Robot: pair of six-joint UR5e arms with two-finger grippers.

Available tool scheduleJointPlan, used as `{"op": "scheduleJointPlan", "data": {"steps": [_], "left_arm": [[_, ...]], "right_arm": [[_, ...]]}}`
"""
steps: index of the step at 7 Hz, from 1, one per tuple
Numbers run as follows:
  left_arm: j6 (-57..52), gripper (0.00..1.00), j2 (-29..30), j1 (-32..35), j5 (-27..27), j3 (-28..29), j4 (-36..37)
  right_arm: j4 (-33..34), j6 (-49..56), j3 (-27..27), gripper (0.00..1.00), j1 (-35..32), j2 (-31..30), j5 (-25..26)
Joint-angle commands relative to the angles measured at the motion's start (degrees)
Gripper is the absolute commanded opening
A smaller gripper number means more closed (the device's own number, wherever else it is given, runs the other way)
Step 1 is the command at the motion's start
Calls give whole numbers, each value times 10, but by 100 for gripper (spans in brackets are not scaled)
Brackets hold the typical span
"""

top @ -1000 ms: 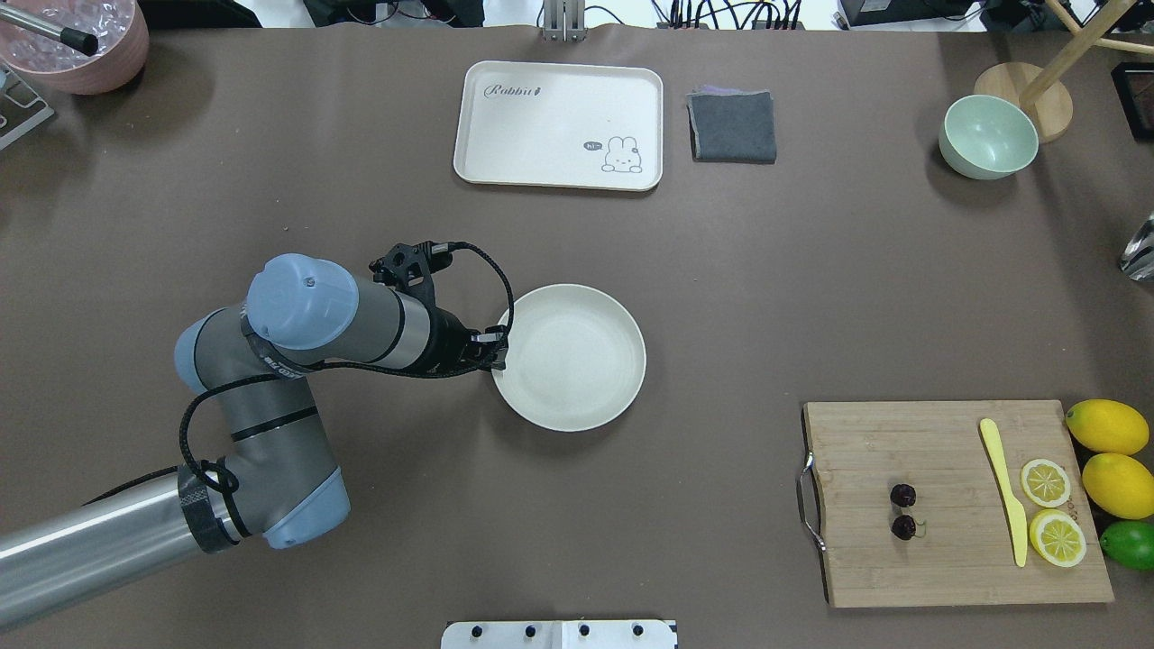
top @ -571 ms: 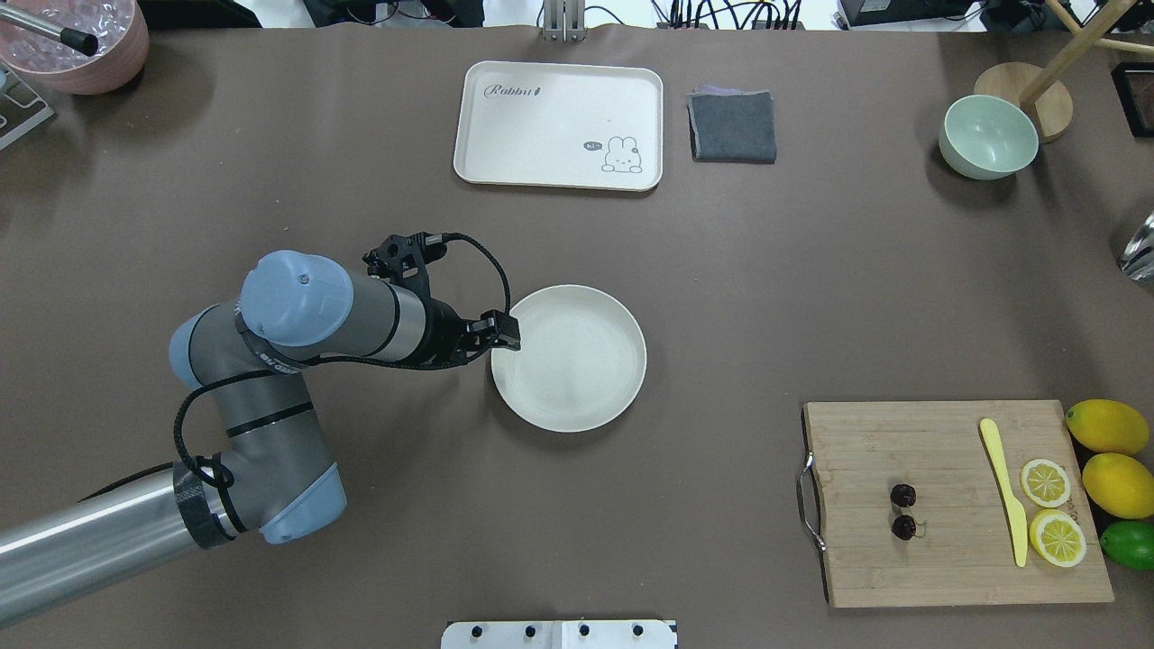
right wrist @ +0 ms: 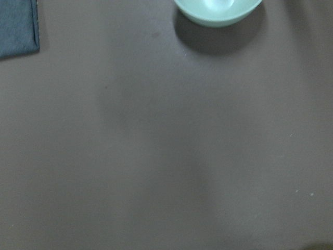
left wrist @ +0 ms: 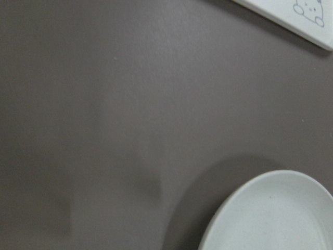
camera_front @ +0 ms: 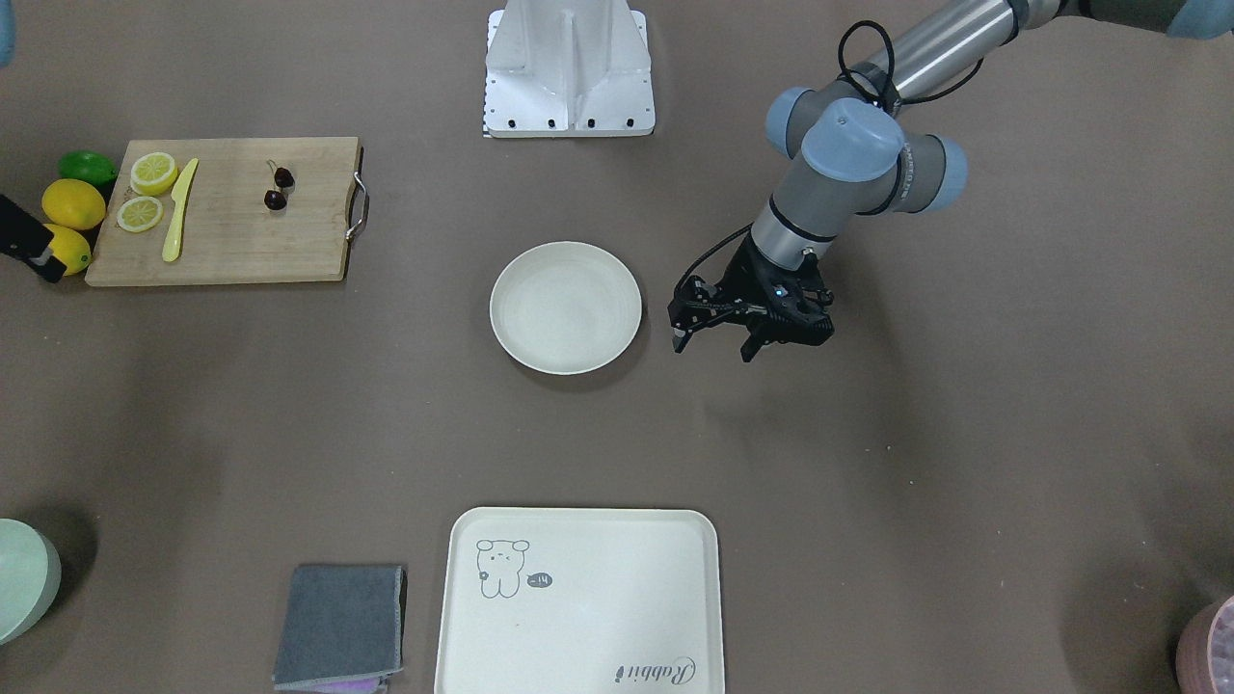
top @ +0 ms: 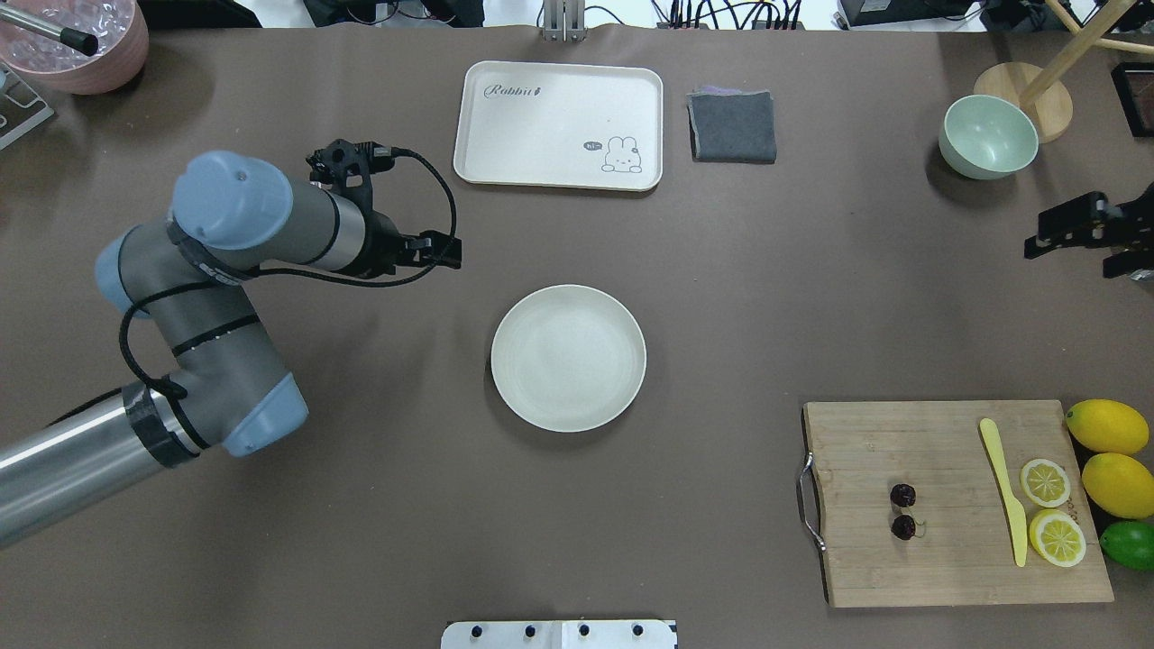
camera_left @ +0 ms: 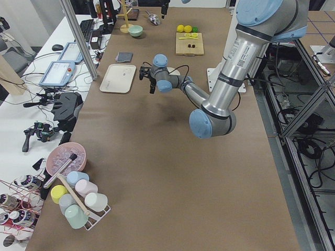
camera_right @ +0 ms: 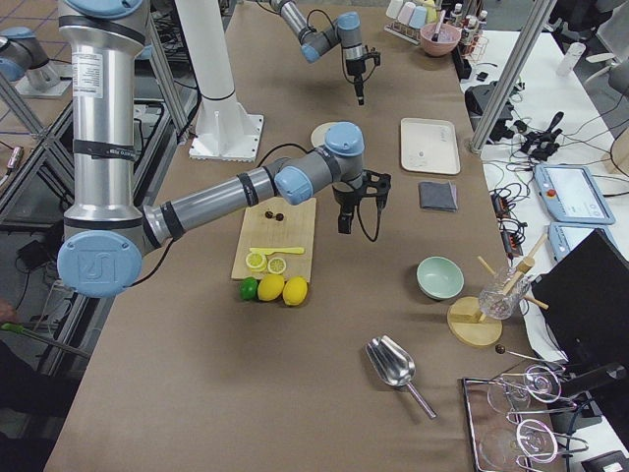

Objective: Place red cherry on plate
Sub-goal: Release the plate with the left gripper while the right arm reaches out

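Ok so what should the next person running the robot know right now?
Left gripper: open, empty, in the air beside the plate, not touching it.
Right gripper: open, empty, over bare table between the mint bowl and the cutting board.
Red cherry: lying on the cutting board.
Done: plate set down mid-table; the plate is empty.
Right: grasp the cherry, carry it to the plate, release.

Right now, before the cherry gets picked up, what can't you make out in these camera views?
- red cherry: too small in the overhead view to tell whether the stems join.
- right gripper: cut off by the overhead view's right edge, a sliver at the front-facing view's left edge.
- plate: blurred in the left wrist view, cropped by its bottom and right edges.
- Right wrist view: shows neither cherry nor plate.
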State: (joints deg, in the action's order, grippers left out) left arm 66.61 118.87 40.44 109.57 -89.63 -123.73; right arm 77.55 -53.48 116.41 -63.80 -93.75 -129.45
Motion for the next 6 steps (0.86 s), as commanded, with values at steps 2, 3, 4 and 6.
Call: {"op": "scheduleJointPlan", "data": {"steps": [2, 3, 4, 6], "left_arm": [[-76, 98, 2, 69, 50, -5, 53], [-76, 98, 2, 75, 51, -5, 53], [-76, 98, 2, 76, 50, -6, 53], [-76, 98, 1, 76, 49, -8, 53]], "right_arm": [[-12, -203, 82, 100, 207, -28, 127], [-36, -237, 81, 100, 261, -39, 154], [-61, -263, 82, 100, 304, -53, 172], [-71, -269, 81, 100, 365, -72, 191]]}}
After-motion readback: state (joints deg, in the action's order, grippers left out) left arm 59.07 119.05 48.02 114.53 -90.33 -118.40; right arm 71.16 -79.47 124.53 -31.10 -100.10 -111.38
